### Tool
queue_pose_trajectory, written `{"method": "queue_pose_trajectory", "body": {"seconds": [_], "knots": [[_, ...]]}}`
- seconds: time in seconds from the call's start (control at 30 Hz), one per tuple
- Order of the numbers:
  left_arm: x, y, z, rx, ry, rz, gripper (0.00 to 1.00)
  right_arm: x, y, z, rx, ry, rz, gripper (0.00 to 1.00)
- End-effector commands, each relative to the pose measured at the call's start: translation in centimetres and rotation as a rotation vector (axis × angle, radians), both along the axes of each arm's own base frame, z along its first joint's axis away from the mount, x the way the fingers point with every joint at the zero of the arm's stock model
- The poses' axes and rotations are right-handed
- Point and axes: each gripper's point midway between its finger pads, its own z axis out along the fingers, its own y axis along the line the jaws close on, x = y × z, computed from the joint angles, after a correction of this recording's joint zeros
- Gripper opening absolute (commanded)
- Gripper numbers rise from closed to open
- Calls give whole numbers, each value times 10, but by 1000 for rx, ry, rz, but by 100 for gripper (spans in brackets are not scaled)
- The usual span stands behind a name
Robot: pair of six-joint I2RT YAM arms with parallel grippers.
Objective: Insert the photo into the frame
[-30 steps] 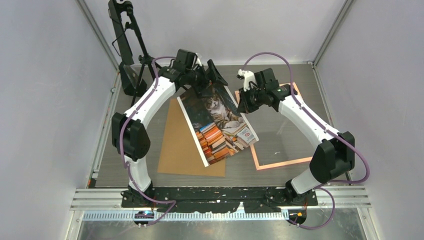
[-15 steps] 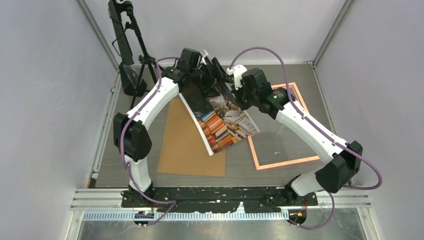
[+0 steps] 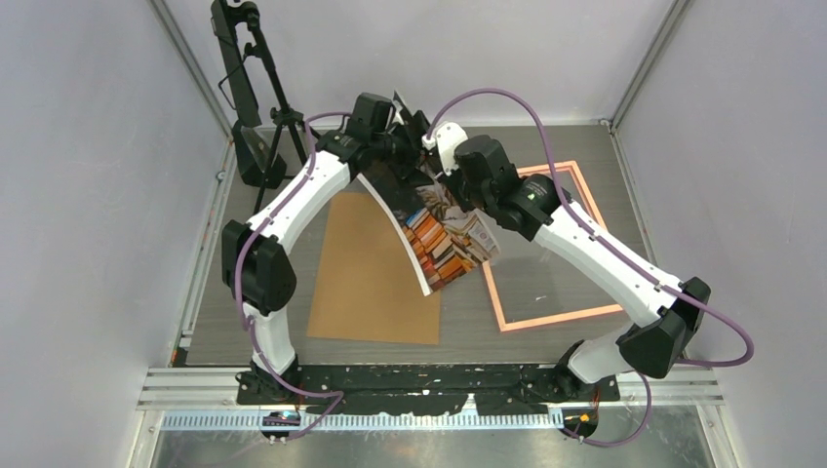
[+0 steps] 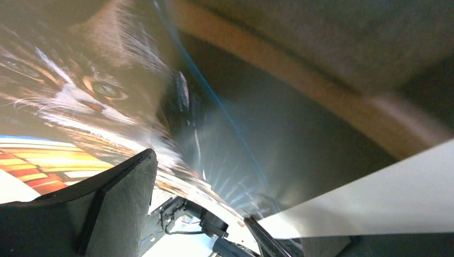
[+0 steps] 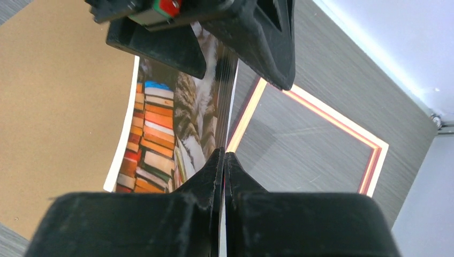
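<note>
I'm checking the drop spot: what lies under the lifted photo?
Under the photo, the brown backing board shows to its left and the frame to its right. Parts of the board's right edge and the frame's left rail are covered.

Brown backing board (image 3: 366, 273) flat on grey table (image 3: 468, 314), black stand (image 3: 231, 44), perhaps a tripod

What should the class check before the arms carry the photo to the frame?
1. Grip by right gripper on photo: ok, shut on its edge.
2. Release by left gripper: ok, jaws apart on either side of the photo's edge.
3. Photo flat: not ok, it bows.
4. Photo's lower edge off the board: cannot tell.
5. Empty frame lying flat: ok.
6. Board apart from frame: ok.
</note>
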Motion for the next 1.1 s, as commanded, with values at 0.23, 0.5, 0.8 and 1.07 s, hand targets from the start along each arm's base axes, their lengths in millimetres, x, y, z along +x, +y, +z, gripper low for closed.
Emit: {"method": "queue_pose_trajectory", "body": {"seconds": [0.23, 0.5, 0.8, 1.07], "knots": [[-10, -4, 51, -91, -98, -24, 70, 5, 19, 43, -38, -131, 12, 5], [-13, 0, 53, -90, -105, -20, 56, 0, 28, 32, -84, -124, 39, 5], [-17, 1, 58, -103, -114, -27, 31, -3, 39, 28, -89, -116, 59, 5], [-20, -1, 54, -120, -93, -36, 13, -3, 41, 29, -85, -116, 63, 6]]}}
